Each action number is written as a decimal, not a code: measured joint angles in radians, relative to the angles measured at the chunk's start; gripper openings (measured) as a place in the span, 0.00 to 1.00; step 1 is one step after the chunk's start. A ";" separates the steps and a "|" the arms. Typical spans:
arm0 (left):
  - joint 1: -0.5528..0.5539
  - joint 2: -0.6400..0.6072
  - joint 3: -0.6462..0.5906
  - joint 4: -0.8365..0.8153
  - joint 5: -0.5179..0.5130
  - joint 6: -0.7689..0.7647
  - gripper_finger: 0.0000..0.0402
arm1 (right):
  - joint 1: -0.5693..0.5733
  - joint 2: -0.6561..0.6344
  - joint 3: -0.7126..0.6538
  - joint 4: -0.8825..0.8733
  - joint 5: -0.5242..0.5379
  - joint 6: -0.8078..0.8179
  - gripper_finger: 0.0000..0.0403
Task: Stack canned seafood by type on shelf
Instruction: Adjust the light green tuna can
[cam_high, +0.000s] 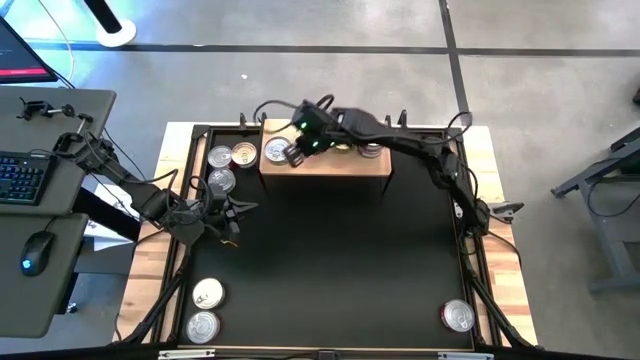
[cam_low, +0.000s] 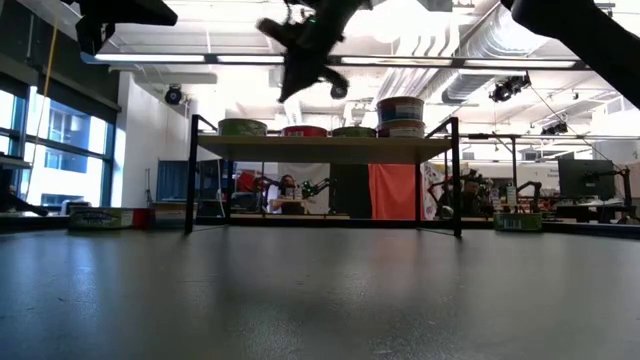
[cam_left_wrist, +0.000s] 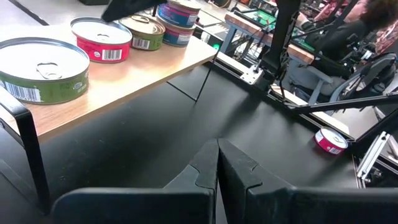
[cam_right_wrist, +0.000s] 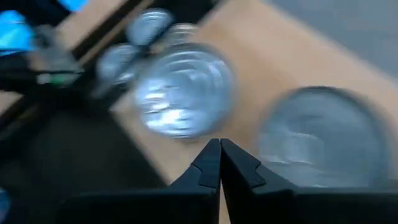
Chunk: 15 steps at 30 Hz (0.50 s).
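Right now my right tool (cam_high: 296, 152) hangs over the left end of the shelf (cam_high: 330, 166), fingers pinched together, holding nothing. Green-label tin (cam_left_wrist: 38, 67) sits on that end, just below it. Loose tins (cam_high: 221, 181) lie on the desk left of the shelf, nearer my left tool (cam_high: 232, 212), which waits there closed and empty.

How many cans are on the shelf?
5, in a row: green can, red can, second green can, then a top can on a bottom can at the end. More could hide behind them.
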 joint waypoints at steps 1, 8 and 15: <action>0.000 0.000 0.000 0.000 0.000 0.000 0.00 | 0.011 0.007 0.000 0.034 -0.014 0.000 0.00; 0.000 0.000 0.000 0.005 0.000 0.000 0.00 | 0.040 0.045 0.001 0.173 -0.026 0.029 0.00; 0.000 0.000 0.000 0.042 0.003 -0.008 0.00 | 0.033 0.085 0.000 0.226 0.001 0.075 0.00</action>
